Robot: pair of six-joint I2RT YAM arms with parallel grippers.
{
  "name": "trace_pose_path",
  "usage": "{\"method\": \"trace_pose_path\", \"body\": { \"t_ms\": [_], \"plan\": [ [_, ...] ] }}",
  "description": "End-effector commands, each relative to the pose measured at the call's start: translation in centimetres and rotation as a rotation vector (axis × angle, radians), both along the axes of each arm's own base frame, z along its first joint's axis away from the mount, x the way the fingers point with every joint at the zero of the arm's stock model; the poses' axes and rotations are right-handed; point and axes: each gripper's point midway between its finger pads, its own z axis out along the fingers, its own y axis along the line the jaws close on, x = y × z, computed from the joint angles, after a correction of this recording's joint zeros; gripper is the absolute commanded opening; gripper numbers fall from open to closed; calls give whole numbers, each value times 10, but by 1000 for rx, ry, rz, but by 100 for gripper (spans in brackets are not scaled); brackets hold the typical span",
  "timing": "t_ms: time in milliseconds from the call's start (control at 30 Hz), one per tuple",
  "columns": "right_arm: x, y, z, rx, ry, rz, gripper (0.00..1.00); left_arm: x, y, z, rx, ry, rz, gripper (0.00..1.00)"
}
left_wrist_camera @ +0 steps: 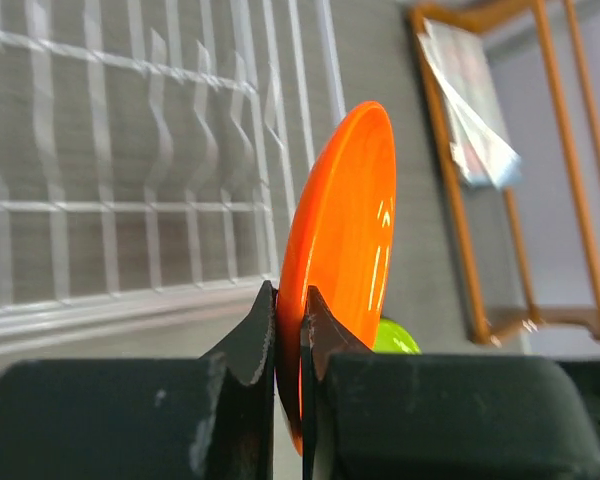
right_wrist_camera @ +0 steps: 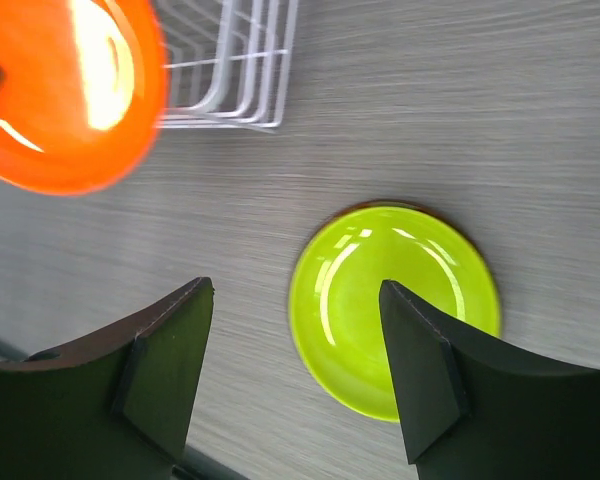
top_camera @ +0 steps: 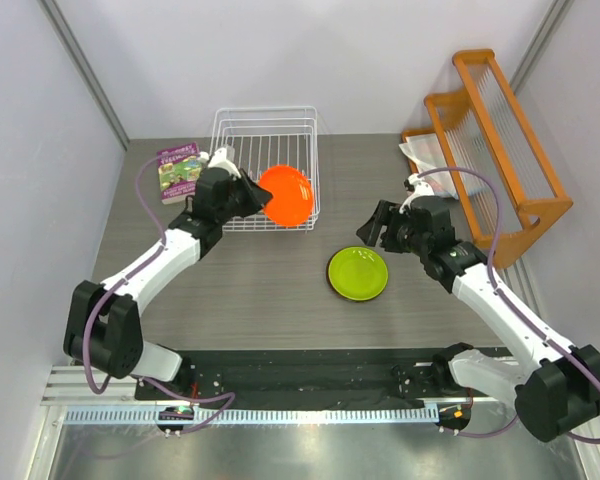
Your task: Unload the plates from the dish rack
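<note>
One orange plate [top_camera: 286, 195]; one green plate [top_camera: 358, 273]; one rack [top_camera: 266, 122].

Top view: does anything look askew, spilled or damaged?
Nothing stands out. The left gripper pinches the round orange plate by its rim at the white wire dish rack; the lime green plate lies flat on the grey table.

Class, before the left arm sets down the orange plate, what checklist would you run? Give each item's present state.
1. Left gripper clamped on orange plate's rim: ok.
2. Orange plate clear of dish rack wires: cannot tell.
3. Lime green plate lying flat on table: ok.
4. Right gripper open, empty: ok.
5. Room above lime green plate: not ok, right gripper hovers close by.
</note>
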Motion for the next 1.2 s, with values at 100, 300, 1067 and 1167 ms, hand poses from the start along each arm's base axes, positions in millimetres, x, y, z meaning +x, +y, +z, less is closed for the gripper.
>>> {"method": "trace_pose_path", "body": {
  "t_ms": [100,300,1067,1167],
  "plan": [
    [1,44,32,223,-101,141,73,-49,-85,25,-231,-25,-256,0],
    [-2,50,23,258,-81,164,73,-71,-118,22,-249,-13,-336,0],
    [-16,21,13,194,-116,61,1,-87,-121,6,-271,23,-360,67],
    [-20,6,7,138,-94,0,1,-84,-112,5,-227,14,-317,84]
  ]
}}
